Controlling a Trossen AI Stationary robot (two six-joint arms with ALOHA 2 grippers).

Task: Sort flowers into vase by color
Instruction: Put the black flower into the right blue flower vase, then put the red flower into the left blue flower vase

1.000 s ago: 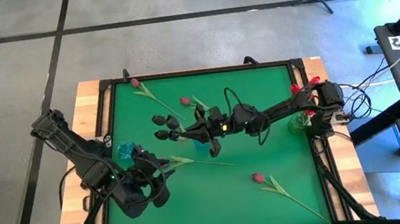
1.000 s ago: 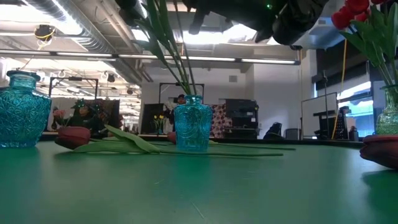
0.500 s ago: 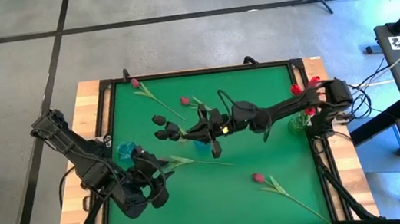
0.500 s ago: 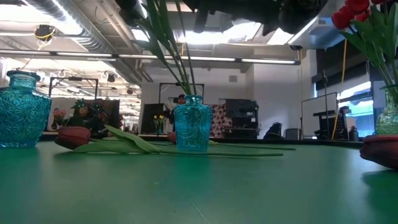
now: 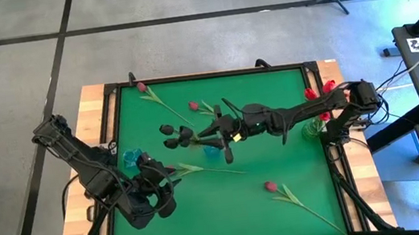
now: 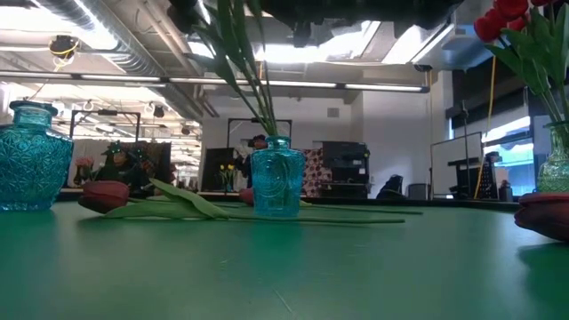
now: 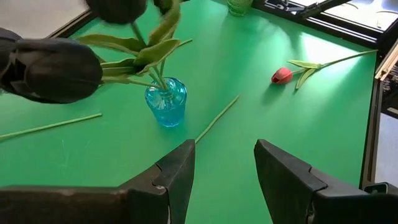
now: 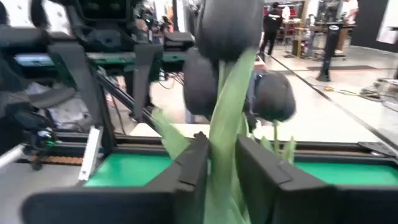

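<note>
Black tulips (image 5: 168,136) lean toward the table's left, their stems standing in the middle blue vase (image 6: 277,180). My right gripper (image 5: 205,134) reaches in from the right above that vase and is opening around a black tulip (image 8: 227,25). My left gripper (image 7: 224,180) is open and hovers near the table's near left (image 5: 161,195), touching nothing. A second blue vase (image 5: 132,156) stands at the left. A green vase (image 5: 312,128) with red tulips (image 5: 320,91) stands at the right. Red tulips lie flat on the mat (image 5: 269,185) (image 5: 193,105) (image 5: 140,86). My right gripper is letting go of a black tulip's green stem and leaf (image 8: 222,155) between its two fingers, well below the bud. The fingers come roughly level from the table's right, above the vase. The stem's lower end stands in the blue vase (image 7: 166,101), and the tulip leans toward the table's left.
Another red tulip (image 6: 105,194) lies beside the middle vase, its long stem (image 7: 217,117) stretched across the mat. The green mat has a raised dark frame (image 5: 188,77). Open mat lies near the table's near edge, between my left gripper and the red tulip at the near right.
My right arm has stretched out straighter, its elbow moving toward the table's right, and in the low view it has risen. Its gripper has stayed over the middle blue vase, and the black tulips now lean slightly more toward the left.
</note>
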